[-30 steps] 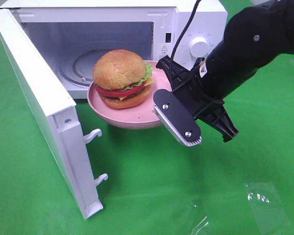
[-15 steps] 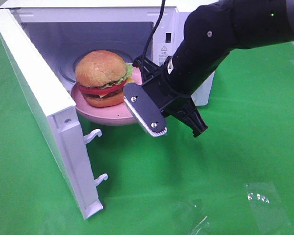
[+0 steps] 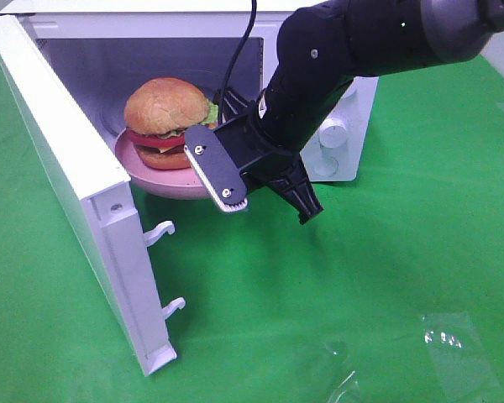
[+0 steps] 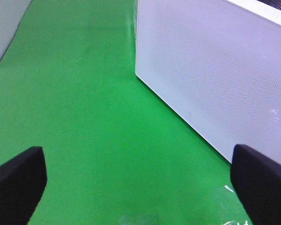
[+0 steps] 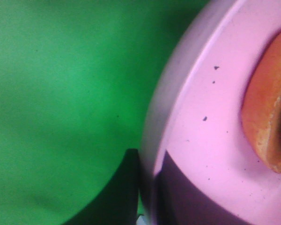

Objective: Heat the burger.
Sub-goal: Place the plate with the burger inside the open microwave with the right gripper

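As the right gripper, pinching the plate, carries the burger left into the microwave, set-down looks close. The left gripper idles, jaws spread.

Close-up: pink plate fills approx. half of view, few dark specks on surface. On it: burger, bun edge only. Beyond rim: green cloth. Dark shape at rim, ID unclear.
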Robot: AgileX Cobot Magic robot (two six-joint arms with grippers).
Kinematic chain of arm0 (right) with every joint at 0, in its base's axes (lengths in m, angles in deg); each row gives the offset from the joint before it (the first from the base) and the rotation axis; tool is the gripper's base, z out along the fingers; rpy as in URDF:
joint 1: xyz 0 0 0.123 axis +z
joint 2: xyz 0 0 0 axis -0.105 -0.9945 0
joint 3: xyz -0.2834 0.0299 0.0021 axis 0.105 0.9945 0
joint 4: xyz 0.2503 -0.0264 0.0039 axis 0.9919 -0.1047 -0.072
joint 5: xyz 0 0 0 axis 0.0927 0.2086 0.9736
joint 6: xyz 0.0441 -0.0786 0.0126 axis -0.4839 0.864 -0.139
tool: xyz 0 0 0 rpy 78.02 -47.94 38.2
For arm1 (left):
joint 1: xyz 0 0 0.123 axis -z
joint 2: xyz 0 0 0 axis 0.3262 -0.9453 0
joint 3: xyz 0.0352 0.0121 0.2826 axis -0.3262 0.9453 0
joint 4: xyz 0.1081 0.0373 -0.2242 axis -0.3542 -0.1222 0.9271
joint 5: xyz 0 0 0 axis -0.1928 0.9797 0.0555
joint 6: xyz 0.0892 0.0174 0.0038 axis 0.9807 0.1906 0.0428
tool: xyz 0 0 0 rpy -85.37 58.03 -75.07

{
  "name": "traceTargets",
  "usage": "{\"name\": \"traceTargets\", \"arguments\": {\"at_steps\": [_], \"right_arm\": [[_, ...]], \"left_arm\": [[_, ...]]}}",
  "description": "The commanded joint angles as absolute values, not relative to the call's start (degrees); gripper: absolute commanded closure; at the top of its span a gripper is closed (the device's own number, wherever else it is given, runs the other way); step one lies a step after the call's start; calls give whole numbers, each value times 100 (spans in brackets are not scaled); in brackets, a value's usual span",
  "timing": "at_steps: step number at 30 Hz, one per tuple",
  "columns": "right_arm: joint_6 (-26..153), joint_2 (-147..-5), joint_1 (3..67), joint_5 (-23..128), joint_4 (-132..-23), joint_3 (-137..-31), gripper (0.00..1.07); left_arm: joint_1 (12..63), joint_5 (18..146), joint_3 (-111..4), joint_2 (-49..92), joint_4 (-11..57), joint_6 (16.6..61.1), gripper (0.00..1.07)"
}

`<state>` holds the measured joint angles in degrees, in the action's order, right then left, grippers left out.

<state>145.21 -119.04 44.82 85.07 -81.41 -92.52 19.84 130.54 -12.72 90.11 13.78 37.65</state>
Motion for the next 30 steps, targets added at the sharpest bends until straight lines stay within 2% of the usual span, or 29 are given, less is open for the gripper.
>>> {"name": "traceTargets", "arguments": {"at_steps": [1, 17, 30], "right_arm": [[14000, -11995, 4470, 8359, -8422, -9636, 107], [13083, -12706, 4539, 8616, -8800, -10776, 107], [13026, -13239, 4539, 8599, -8961, -11470, 107]], "left_arm": [[1972, 12991, -1250, 9103, 1367, 3736, 4], [1972, 12991, -1250, 9103, 1361, 3736, 4], [1972, 12991, -1250, 9103, 1361, 3736, 4]]}}
